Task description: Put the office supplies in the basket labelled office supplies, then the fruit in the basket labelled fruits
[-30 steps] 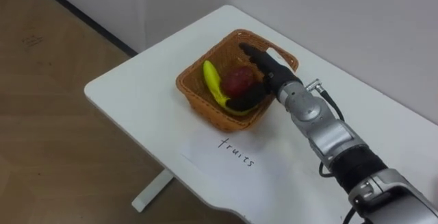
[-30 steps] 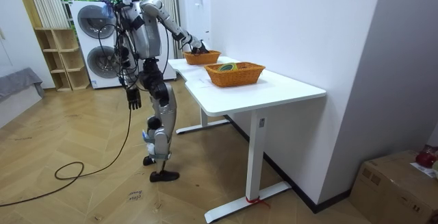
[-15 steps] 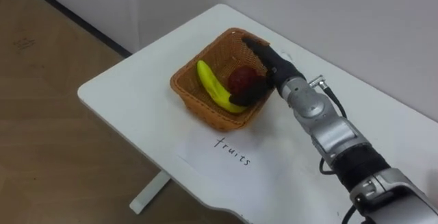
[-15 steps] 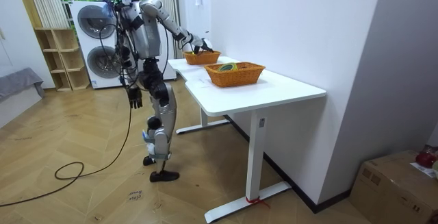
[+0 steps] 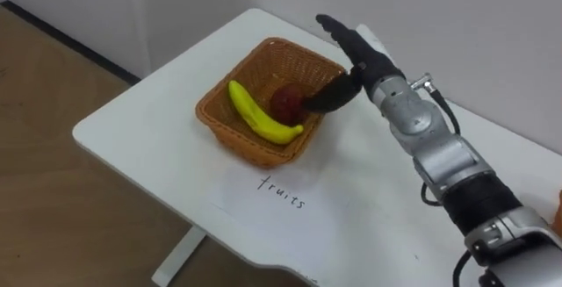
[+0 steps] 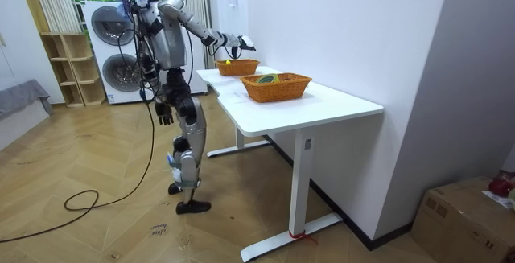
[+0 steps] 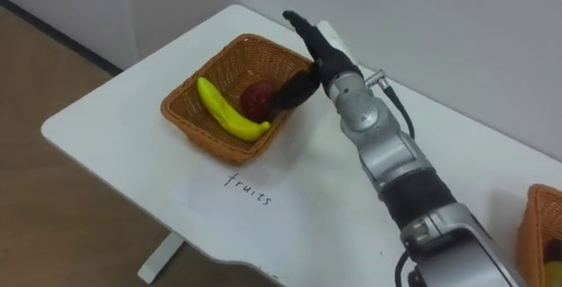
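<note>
Two fruits, a banana (image 5: 259, 118) and a red apple (image 5: 285, 103), lie side by side in the fruit basket (image 5: 239, 143) on the white bench (image 5: 140, 138). A paper label (image 5: 281, 195) lies just in front, so fruit likely belongs here. The right robot hand (image 5: 363, 57) hangs over the basket's far corner, fingers stretched out straight, thumb pointing down near the apple. It holds nothing. The left robot hand (image 6: 165, 115) hangs by the robot's hip; it is open and empty.
</note>
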You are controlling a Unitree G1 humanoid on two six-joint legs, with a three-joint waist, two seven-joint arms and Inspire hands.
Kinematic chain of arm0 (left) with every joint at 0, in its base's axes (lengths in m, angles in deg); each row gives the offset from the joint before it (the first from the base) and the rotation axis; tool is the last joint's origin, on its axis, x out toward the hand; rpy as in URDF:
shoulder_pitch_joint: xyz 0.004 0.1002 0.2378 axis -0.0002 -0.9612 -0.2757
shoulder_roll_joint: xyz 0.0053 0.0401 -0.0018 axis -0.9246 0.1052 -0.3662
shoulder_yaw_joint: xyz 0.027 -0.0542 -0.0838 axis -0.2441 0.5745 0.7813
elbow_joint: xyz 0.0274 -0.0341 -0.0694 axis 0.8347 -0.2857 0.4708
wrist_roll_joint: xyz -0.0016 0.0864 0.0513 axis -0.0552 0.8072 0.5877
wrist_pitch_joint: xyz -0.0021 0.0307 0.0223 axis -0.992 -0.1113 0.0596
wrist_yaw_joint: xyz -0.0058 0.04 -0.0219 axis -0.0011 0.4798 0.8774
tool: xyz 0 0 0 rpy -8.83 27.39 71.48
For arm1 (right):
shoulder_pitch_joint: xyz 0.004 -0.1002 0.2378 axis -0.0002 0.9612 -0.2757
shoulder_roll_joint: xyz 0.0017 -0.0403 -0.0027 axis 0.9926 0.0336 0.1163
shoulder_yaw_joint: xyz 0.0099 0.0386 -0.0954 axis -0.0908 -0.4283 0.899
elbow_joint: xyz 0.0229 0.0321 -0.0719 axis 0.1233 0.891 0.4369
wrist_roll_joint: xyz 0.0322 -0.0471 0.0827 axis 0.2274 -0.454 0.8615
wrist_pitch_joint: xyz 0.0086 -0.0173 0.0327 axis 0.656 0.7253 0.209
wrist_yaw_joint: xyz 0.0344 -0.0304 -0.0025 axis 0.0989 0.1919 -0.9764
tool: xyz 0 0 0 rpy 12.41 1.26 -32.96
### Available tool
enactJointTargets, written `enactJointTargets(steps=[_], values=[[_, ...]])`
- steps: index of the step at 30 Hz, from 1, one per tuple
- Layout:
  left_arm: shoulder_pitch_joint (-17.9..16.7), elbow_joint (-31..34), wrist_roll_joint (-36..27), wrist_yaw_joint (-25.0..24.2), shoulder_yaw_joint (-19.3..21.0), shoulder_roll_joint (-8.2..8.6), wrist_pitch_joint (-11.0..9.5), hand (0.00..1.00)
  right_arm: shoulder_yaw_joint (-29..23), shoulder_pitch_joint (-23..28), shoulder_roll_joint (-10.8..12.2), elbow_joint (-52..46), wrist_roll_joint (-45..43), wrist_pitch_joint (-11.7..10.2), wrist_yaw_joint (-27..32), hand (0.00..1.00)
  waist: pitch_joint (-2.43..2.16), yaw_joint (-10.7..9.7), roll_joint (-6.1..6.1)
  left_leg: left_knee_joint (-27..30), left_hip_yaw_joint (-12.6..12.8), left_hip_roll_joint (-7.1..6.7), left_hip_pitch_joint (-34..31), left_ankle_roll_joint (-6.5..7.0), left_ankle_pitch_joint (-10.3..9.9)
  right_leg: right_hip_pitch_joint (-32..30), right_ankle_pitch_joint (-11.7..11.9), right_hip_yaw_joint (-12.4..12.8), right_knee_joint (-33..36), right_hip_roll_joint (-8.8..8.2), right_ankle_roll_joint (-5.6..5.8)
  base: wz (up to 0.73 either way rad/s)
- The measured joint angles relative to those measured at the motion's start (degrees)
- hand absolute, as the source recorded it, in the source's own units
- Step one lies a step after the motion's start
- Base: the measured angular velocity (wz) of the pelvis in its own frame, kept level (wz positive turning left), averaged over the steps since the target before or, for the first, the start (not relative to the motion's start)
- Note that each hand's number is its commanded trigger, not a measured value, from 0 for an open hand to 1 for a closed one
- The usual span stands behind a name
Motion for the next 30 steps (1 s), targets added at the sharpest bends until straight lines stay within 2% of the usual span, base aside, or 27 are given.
enactJointTargets(steps=[2,4,6,8,11,12,15,18,19,20,23,26,30], values=[[-0.04,0.08,0.43,-0.03,0.01,0.03,-0.02,0.00,-2.30,1.11,-0.12,-3.60,-0.94,-0.10,0.49,0.00,-0.24,-1.11,0.86,-0.10,0.62,0.11,0.25,0.00,0.00,-0.01,0.08,0.27,0.10,-0.01,-0.10,-0.14],[-0.09,0.10,0.44,-0.08,0.01,0.02,-0.02,0.00,-3.61,2.23,-0.34,-6.01,-1.17,-0.47,1.42,0.00,-0.67,-1.50,1.53,-0.54,1.05,0.21,0.69,0.02,0.01,-0.03,0.10,1.03,0.11,0.00,-0.12,-0.15],[-0.02,0.10,0.48,-0.08,0.09,0.11,-0.41,0.00,-3.83,2.61,-1.64,-7.05,-0.96,-1.47,1.91,0.00,-0.96,-2.65,2.19,-0.91,1.63,0.27,1.47,0.09,0.06,0.16,0.09,1.73,0.30,-0.01,-0.12,-0.14],[0.16,0.09,0.51,0.06,0.08,0.17,-1.35,0.00,-5.52,2.62,-2.11,-7.56,-0.97,-1.75,1.98,0.00,-1.18,-3.83,1.98,-1.00,2.31,0.36,1.57,0.09,0.06,0.13,0.10,2.19,0.30,0.02,-0.12,-0.10],[0.19,-0.01,0.44,0.06,0.10,0.05,-2.26,0.00,-8.18,3.44,-2.75,-11.12,-0.43,-1.92,3.33,0.00,-1.13,-5.70,2.04,-1.40,3.07,0.64,2.10,0.09,0.05,-0.08,0.13,3.41,0.30,0.15,-0.18,-0.17],[0.23,0.00,0.44,0.06,0.04,0.01,-2.27,0.00,-8.55,3.84,-3.08,-12.08,0.10,-2.31,3.80,0.00,-0.98,-6.07,2.27,-1.69,3.54,0.76,2.42,0.09,0.05,-0.11,0.15,3.67,0.31,0.23,-0.20,-0.28],[0.62,-0.14,0.43,0.16,0.04,0.07,-2.53,0.00,-10.99,6.14,-4.49,-18.22,2.96,-3.29,5.41,0.00,-0.80,-8.35,2.57,-2.59,6.00,1.23,3.55,0.06,0.04,-0.15,0.27,5.95,0.23,1.08,-0.38,-0.33],[0.97,-0.16,0.41,0.42,0.04,0.07,-2.79,0.00,-13.16,7.69,-4.73,-20.85,5.80,-3.69,6.08,0.00,-0.65,-10.22,3.01,-2.89,7.37,1.45,4.16,0.06,0.02,-0.23,0.52,7.40,0.16,1.38,-0.45,-0.28],[1.03,-0.16,0.42,0.42,0.04,0.09,-2.88,0.00,-14.39,8.53,-4.70,-21.54,7.45,-3.71,6.24,0.00,-0.71,-10.59,3.41,-3.15,7.82,1.62,4.56,0.08,-0.08,-0.27,0.73,8.05,0.14,1.58,-0.51,-0.31],[1.04,-0.16,0.41,0.44,0.13,0.03,-2.99,0.00,-15.97,9.28,-4.73,-21.95,8.97,-3.70,6.36,0.00,-0.87,-11.34,3.39,-3.18,8.30,1.70,4.55,0.08,-0.14,-0.53,0.78,8.57,0.25,1.70,-0.52,-0.29],[0.96,-0.03,0.39,0.51,0.07,0.00,-3.78,0.00,-19.16,9.40,-4.98,-22.25,14.00,-3.70,7.21,0.00,-0.93,-13.30,3.63,-3.45,9.24,1.90,4.37,0.05,-0.16,-1.72,0.82,9.50,1.12,1.91,-0.60,-0.21],[0.73,0.04,0.41,1.30,0.08,0.36,-3.83,0.00,-21.69,9.39,-6.95,-22.75,19.98,-3.70,8.82,0.00,-1.15,-13.79,3.78,-3.58,10.85,2.19,3.97,-0.04,-0.23,-2.89,1.09,10.80,1.19,2.25,-0.89,-0.25],[0.51,0.03,0.47,1.39,0.21,0.34,-3.85,0.00,-25.01,10.62,-7.07,-24.58,21.26,-3.71,10.25,0.00,-1.21,-14.99,3.82,-3.57,12.53,2.88,3.99,-0.41,-0.48,-3.35,1.63,11.22,0.92,2.92,-1.28,-0.20]])
